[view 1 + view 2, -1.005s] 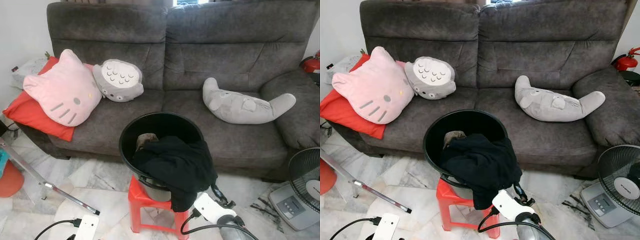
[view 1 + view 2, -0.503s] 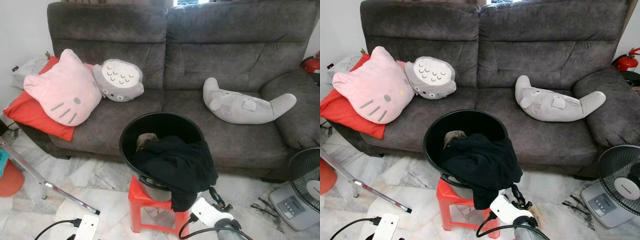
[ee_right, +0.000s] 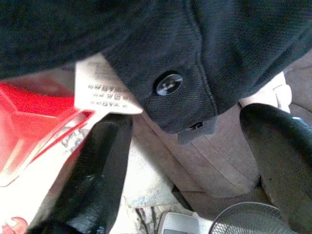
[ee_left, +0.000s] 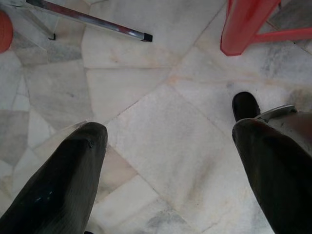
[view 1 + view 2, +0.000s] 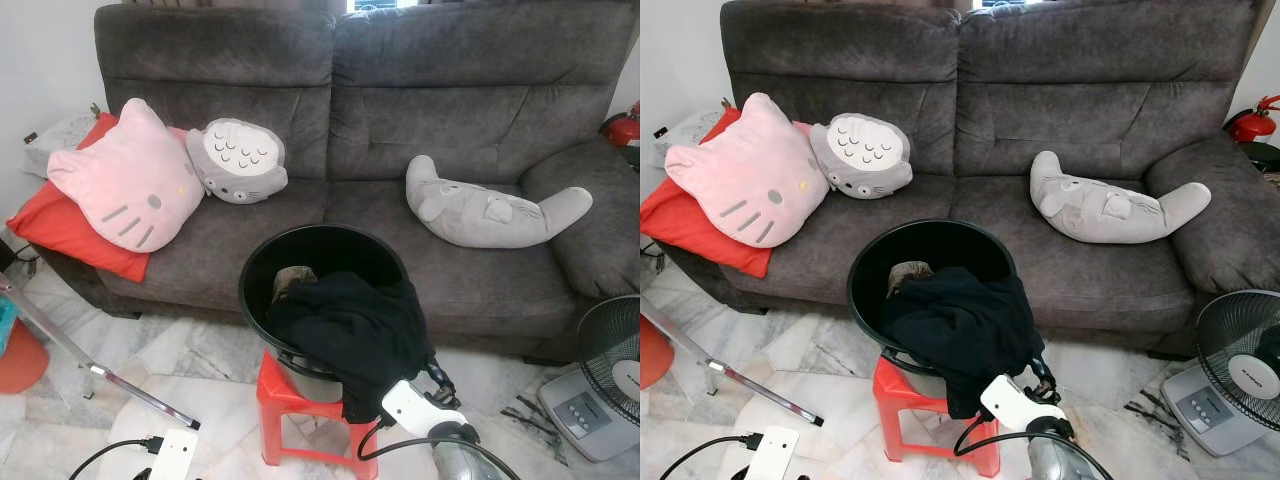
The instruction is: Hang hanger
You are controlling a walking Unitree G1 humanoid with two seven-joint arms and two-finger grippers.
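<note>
- Right wrist view sits closest to the action: the right gripper [image 3: 187, 161] has its two black fingers spread wide, nothing between them, just under the hanging hem of the black shirt [image 3: 146, 44]. A button [image 3: 168, 84] and a white care label [image 3: 105, 90] show at frame centre, so the gripper looks lined up to take the cloth by its lower edge.
- Left wrist view shows the left gripper [image 4: 170, 170] with fingers also parted and empty, pointing down at the marble floor [image 4: 146, 136], idle by my reading. A leg of the red stool [image 4: 243, 24] enters at upper right and a metal bar [image 4: 87, 18] crosses the upper left.
- Low in the left eye view, the right arm's white wrist reaches up toward the shirt from the bottom edge, cut off below.
- At frame centre the shirt drapes over the rim of a black bucket [image 5: 262, 262], which stands on the stool, presumably raised for easy reach.
- Something brownish lies inside the bucket; too shadowed to identify.
- No hanger can be made out; whether one is buried under the shirt, I cannot tell.
- At lower right a fan [image 5: 610, 345] is cropped by the frame.
- Farthest back, the grey sofa [image 5: 450, 110] carries a pink cushion [image 5: 125, 175] and a grey plush toy [image 5: 490, 205].
</note>
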